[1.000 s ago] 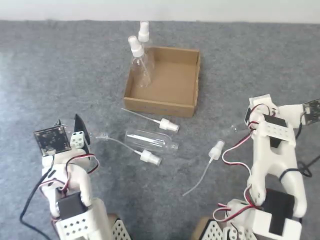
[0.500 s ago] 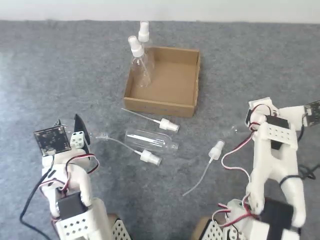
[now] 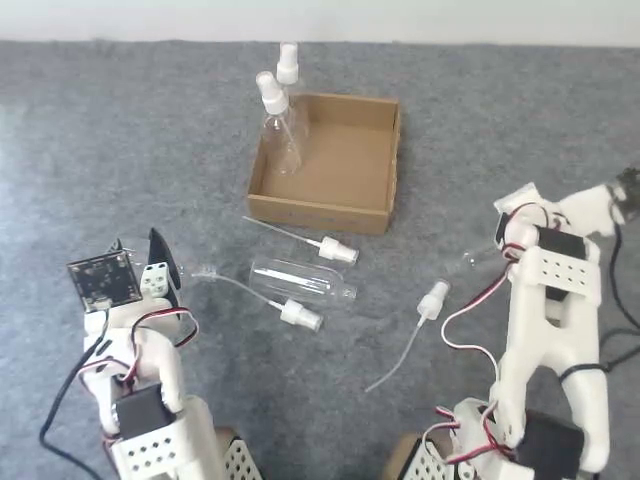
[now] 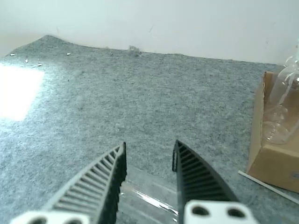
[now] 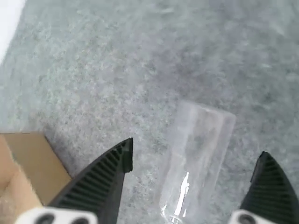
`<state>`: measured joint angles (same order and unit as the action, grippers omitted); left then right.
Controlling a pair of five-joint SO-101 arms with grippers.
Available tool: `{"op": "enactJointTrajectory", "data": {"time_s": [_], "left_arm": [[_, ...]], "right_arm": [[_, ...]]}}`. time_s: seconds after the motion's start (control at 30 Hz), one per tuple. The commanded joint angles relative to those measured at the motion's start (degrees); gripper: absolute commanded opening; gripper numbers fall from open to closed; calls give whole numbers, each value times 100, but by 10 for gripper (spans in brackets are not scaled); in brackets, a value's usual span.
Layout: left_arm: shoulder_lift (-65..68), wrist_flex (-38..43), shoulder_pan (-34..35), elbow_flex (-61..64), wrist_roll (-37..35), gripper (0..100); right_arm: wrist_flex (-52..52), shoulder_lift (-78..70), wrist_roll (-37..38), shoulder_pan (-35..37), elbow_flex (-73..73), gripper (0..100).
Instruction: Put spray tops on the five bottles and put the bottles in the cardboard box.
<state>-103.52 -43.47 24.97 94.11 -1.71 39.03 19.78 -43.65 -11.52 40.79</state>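
Observation:
The cardboard box (image 3: 365, 165) stands at the table's far middle, with two capped bottles (image 3: 278, 125) upright in its far left corner. An uncapped clear bottle (image 3: 303, 279) lies on the carpet in front of the box. Three loose spray tops lie near it: one (image 3: 338, 250) before the box, one (image 3: 301, 316) closer in, one (image 3: 433, 299) to the right. My left gripper (image 4: 150, 145) is part open over a clear bottle (image 4: 149, 198) lying crosswise. My right gripper (image 5: 196, 149) is open wide over another clear bottle (image 5: 201, 154) lying on the carpet.
Grey carpet (image 3: 120, 140) covers the table, with free room to the far left and far right of the box. Each spray top trails a long thin tube (image 3: 395, 362). A white wall (image 4: 163, 23) runs along the far edge. The right arm (image 3: 548, 290) stands at the near right.
The right arm has shifted, its wrist swinging out toward the right edge. The left arm and the loose parts have not moved.

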Motion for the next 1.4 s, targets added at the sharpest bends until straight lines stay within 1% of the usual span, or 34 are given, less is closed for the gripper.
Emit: {"op": "enactJointTrajectory", "data": {"time_s": [0.0,0.17,0.33,0.6,0.87,0.97,1.03,1.17,1.37], "left_arm": [[-97,193,26,-57,-44,152],[-97,193,35,-57,-44,152],[-97,193,35,-57,-44,152],[-97,193,35,-57,-44,152],[-97,193,44,-57,-44,152],[-97,193,44,-57,-44,152],[-97,193,44,-57,-44,152],[-97,193,44,-57,-44,152],[-97,185,44,-57,-44,152]], "right_arm": [[497,400,756,356,-677,355],[1947,338,1468,637,-1495,355],[2800,338,2418,813,-1996,355],[3257,338,4360,919,-2013,355],[3749,338,6840,927,-2004,356],[3855,338,7613,927,-2004,356],[3916,338,8062,919,-2004,357],[4075,330,8730,919,-1996,357],[3908,180,9741,927,-1600,357]]}}
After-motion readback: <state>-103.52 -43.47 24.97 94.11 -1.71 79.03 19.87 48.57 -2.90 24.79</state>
